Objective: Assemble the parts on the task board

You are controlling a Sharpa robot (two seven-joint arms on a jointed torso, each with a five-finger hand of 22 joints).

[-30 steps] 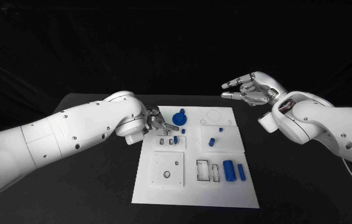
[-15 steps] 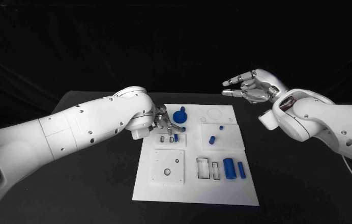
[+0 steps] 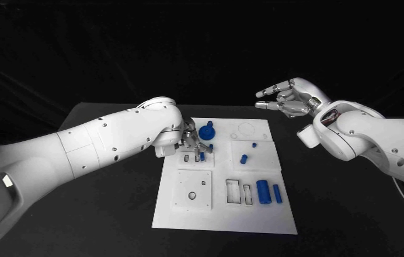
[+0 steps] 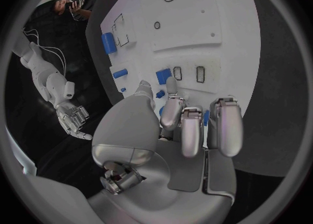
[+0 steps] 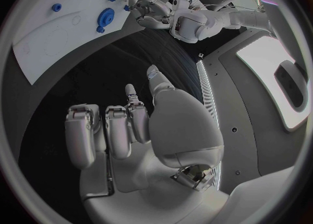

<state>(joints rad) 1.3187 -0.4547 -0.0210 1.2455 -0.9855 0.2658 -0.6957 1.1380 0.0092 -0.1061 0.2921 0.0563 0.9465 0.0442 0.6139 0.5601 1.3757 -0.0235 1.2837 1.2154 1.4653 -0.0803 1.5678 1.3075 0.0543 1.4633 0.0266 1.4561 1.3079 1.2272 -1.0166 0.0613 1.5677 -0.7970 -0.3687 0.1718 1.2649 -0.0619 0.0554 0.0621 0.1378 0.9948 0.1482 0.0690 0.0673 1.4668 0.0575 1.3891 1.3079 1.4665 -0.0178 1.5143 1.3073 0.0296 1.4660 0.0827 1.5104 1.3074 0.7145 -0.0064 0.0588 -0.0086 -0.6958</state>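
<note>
Left hand (image 3: 190,143) low over the task board (image 3: 226,216) near its left edge, fingertips above a small blue part (image 3: 202,157) at the slots, right hand (image 3: 289,100) raised off the board's far right corner, fingers apart, holding nothing

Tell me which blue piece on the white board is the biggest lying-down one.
The thick blue cylinder near the board's front right, lying beside a thinner blue rod. The others are smaller or rounder.

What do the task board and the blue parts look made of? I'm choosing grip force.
Task board: looks like matte white plastic, flat with cut recesses and no glare. Blue parts, such as the large cylinder: probably smooth moulded or printed plastic, with uniform colour and a faint sheen. Neither can be confirmed by sight.
</note>
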